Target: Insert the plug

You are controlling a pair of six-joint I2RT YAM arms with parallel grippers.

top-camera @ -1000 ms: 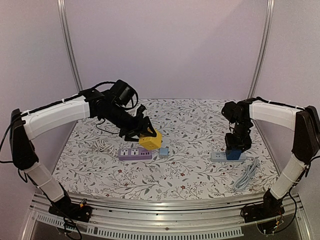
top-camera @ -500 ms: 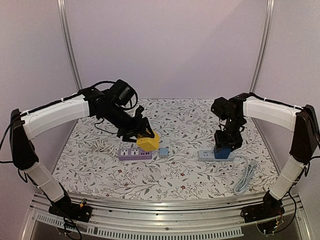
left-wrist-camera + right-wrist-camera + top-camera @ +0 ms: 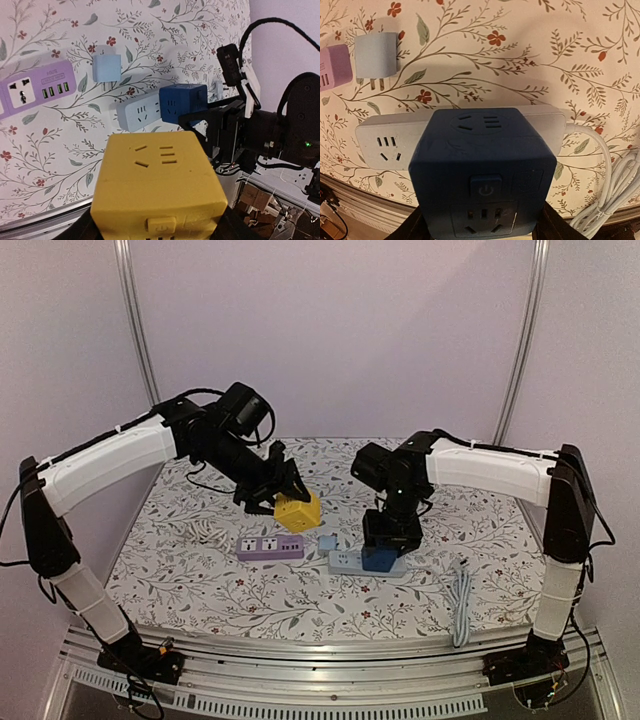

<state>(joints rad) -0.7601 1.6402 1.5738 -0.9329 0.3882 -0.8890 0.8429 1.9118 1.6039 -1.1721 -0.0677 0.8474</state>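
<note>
Left end effector (image 3: 285, 502): closed on the yellow cube socket (image 3: 157, 187); I hold it in the air, tilted, so its underside can be turned toward a strip
Yellow cube position: above and to the right of the purple power strip (image 3: 270, 546), not touching it; I judge this strip to be its target, though it lies off to the left
Right end effector (image 3: 382, 545): clamped on the blue cube socket (image 3: 485, 165), fingers on its two sides so the top face and its switch stay clear
Blue cube position: sitting on the white power strip (image 3: 380, 142), over the strip's right half; the left outlet is uncovered
Seating: I cannot tell whether the pins are fully home, as the cube hides the joint
Why I hold from above: a straight downward push suits the pins, and the strip is braced by the tabletop (image 3: 200, 580)
Small pale blue adapter (image 3: 376, 55): lies flat, pins toward me, between the two strips, touched by neither arm
White cable (image 3: 461, 590): trails right from the white strip, slack, so it should not tug
Risk: a tilted yellow cube could miss the slots; I would level it before lowering
</note>
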